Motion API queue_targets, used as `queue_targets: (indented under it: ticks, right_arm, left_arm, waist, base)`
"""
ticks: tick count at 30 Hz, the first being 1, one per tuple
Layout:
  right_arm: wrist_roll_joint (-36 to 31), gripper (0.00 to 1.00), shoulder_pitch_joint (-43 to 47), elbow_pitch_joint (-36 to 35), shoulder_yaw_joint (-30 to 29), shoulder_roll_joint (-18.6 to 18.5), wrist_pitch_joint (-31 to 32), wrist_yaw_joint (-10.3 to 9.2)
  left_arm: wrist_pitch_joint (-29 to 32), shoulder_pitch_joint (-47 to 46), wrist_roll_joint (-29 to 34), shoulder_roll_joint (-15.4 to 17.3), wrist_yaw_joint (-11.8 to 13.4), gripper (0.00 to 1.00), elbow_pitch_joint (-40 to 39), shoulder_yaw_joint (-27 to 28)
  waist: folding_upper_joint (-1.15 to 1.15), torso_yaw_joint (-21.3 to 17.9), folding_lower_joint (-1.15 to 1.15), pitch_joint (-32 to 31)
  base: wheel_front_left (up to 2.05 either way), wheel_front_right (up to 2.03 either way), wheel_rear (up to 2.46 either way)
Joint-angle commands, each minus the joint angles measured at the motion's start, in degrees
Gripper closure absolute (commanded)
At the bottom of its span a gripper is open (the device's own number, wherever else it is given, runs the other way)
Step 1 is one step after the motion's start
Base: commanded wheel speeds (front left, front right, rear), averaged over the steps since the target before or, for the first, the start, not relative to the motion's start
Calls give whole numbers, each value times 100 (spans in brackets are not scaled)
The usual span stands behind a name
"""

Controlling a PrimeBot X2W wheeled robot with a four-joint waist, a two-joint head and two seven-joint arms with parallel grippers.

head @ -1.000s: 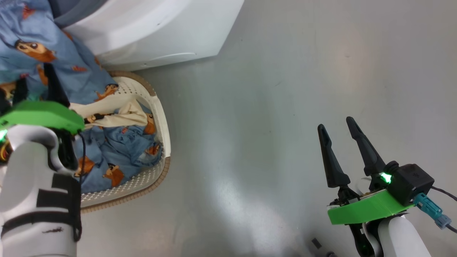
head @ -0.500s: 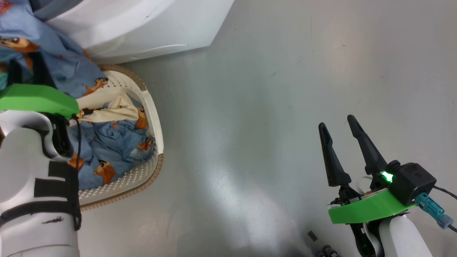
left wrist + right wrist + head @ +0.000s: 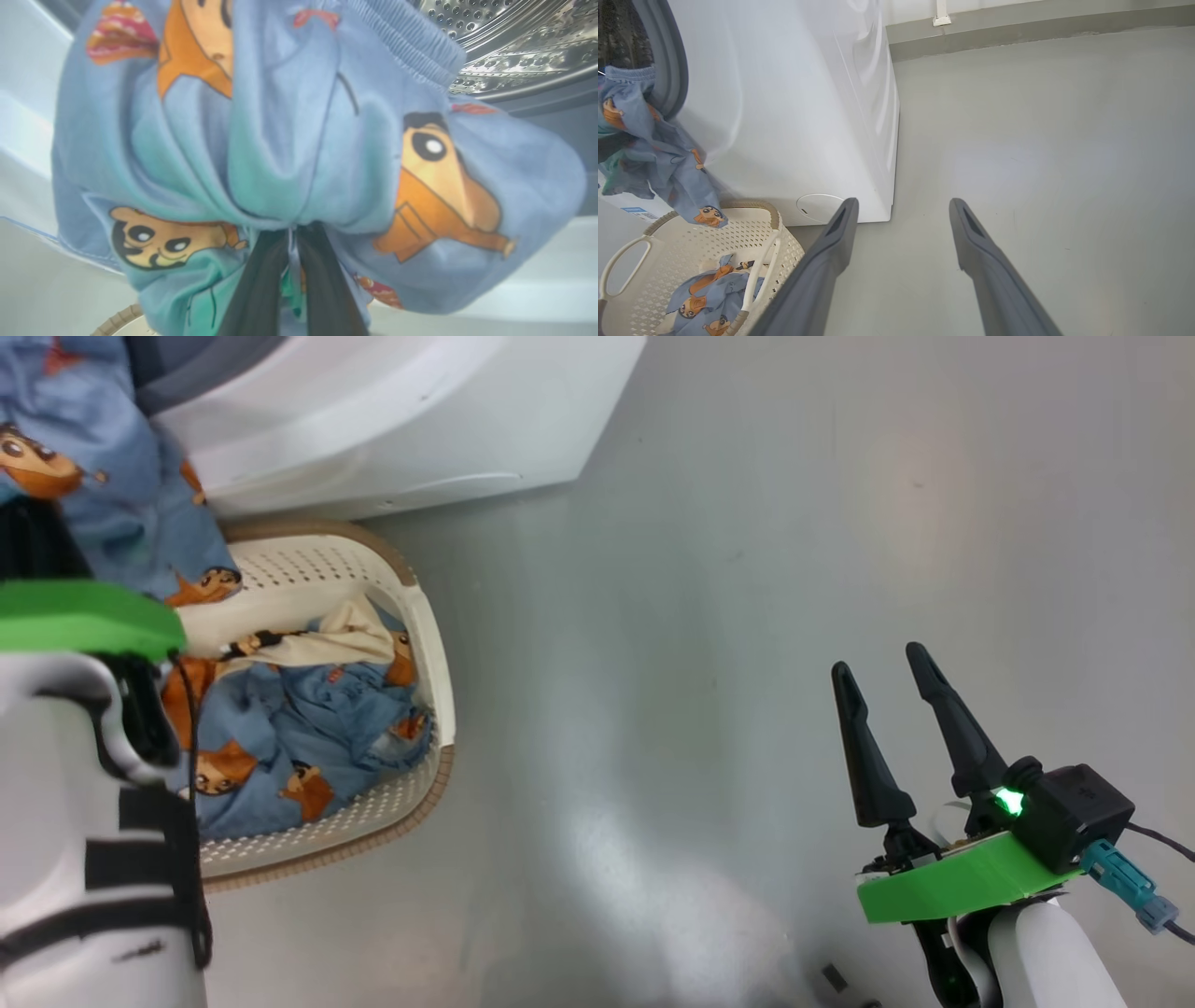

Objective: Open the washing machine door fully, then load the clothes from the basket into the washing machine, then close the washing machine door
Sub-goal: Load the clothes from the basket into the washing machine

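The left gripper (image 3: 293, 235) is pinching a bunched piece of the clothes (image 3: 299, 140) between pressed-together fingers. The fabric is hanging just before the washing machine (image 3: 392, 420) and its drum (image 3: 514, 42), its lower end seemingly just above the basket (image 3: 431, 644). The right gripper (image 3: 885, 679) is hovering with fingers spread over the floor (image 3: 747, 569), well apart.

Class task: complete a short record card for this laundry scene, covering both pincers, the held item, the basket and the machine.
Left pincer: shut on a cartoon-print garment
Garment position: hangs in front of the steel drum, lower end over the basket
Right pincer: open, empty, above bare floor
Basket contents: more cartoon-print clothes and a cream cloth
Washing machine: white, beside the basket
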Motion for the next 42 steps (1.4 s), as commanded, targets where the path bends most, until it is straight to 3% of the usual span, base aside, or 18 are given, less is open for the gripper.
queue_targets:
  ticks: [1,10,19,31,42]
  right_arm:
    - [61,0,-9,-80,155,-10,-27,9]
    - [128,0,11,-5,224,-10,-27,9]
    - [325,0,106,58,372,-10,-27,9]
    - [417,0,414,166,615,-10,-27,9]
    - [340,0,779,215,744,-10,-27,9]
  left_arm:
    - [-36,350,-143,180,-18,100,-211,20]
    - [-36,714,-469,178,118,100,-885,-448]
    - [-36,408,-5,342,158,100,-1054,-467]
    - [-36,-924,470,1154,204,100,127,-531]
    - [-36,-2024,512,1858,197,100,1282,-446]
  waist:
    - [0,83,0,-119]
    - [0,144,0,-346]
    - [0,-138,0,-519]
    - [0,-668,0,-749]
    - [0,-1088,0,-750]
  base:
    - [0,0,0]
    - [0,0,0]
    - [0,0,0]
    - [0,0,0]
    - [0,0,0]
